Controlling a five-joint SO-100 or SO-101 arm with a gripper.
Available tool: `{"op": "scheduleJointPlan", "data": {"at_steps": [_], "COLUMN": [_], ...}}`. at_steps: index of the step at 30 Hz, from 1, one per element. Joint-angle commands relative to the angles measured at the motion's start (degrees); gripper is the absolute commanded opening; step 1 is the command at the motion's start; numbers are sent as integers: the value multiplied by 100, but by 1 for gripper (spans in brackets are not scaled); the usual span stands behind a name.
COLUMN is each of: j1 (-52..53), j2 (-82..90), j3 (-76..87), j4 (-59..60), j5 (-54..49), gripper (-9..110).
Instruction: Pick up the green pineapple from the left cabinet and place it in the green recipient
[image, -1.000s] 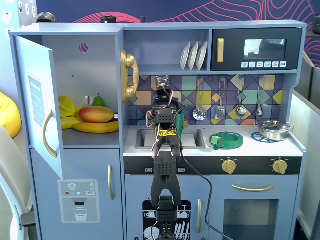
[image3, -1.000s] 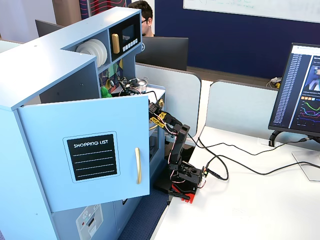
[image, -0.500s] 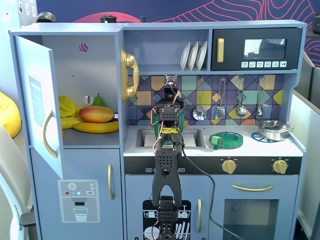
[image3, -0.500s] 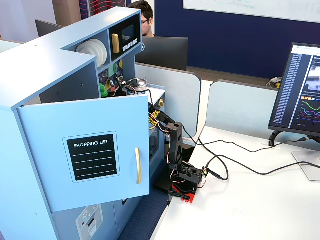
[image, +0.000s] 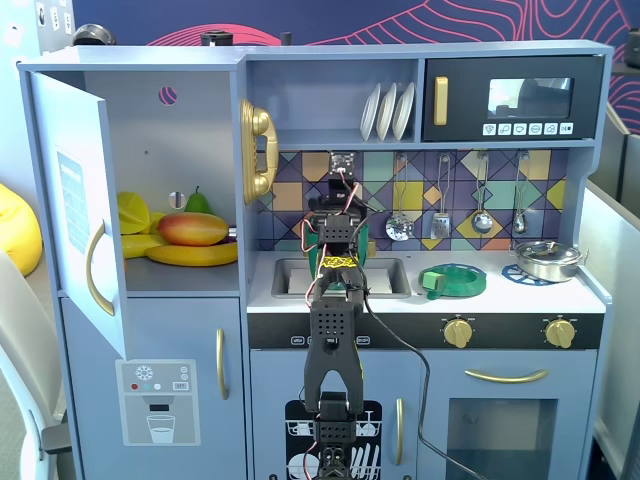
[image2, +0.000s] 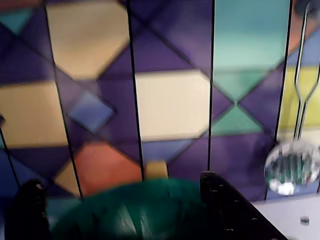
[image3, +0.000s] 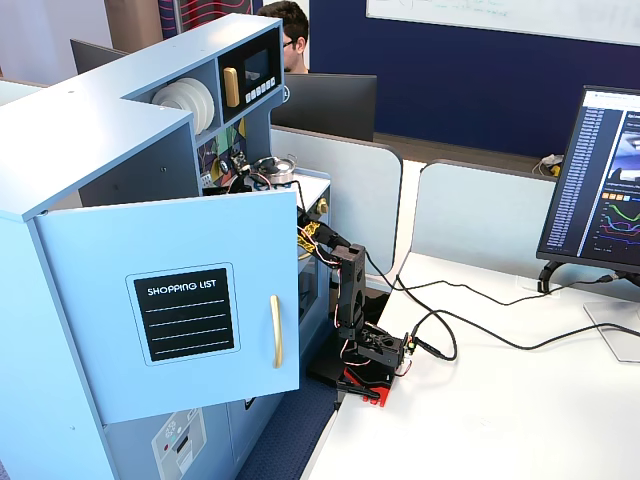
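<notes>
My gripper (image2: 125, 200) is open, its two black fingers (image2: 227, 207) set wide apart at the bottom of the wrist view. Between and below them lies the blurred round rim of the dark green recipient (image2: 135, 212), in front of the coloured tile backsplash. In a fixed view the arm reaches over the sink, and the gripper (image: 340, 225) hides all but a green sliver of the recipient (image: 369, 243). The left cabinet (image: 180, 130) stands with its door (image: 75, 200) swung open. The green pineapple is not visible in any view.
In the cabinet lie a red-orange mango (image: 192, 228), a banana (image: 195, 255), yellow fruit and a green pear tip (image: 197, 200). A flat green dish (image: 455, 280) and a steel pot (image: 545, 260) sit on the counter. Utensils (image2: 292, 167) hang on the backsplash. The open door (image3: 180, 300) juts out.
</notes>
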Motion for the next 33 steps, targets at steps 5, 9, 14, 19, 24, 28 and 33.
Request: {"op": "scheduleJointPlan", "data": {"at_steps": [5,9,14,19,24,28,33], "j1": [-264,-272,-202,-26,-149,-220,-316], "j2": [2092,3674,5273,6521,7506,8165,8569], "j3": [1661,3270,4887,6574,7989,9000,9721], "j4": [-132,97,905,1450,2004,2496,3349], "j5": [-281,-316,-35,9,229,439,826], "gripper": [35,35,34,32,31,30,28]}}
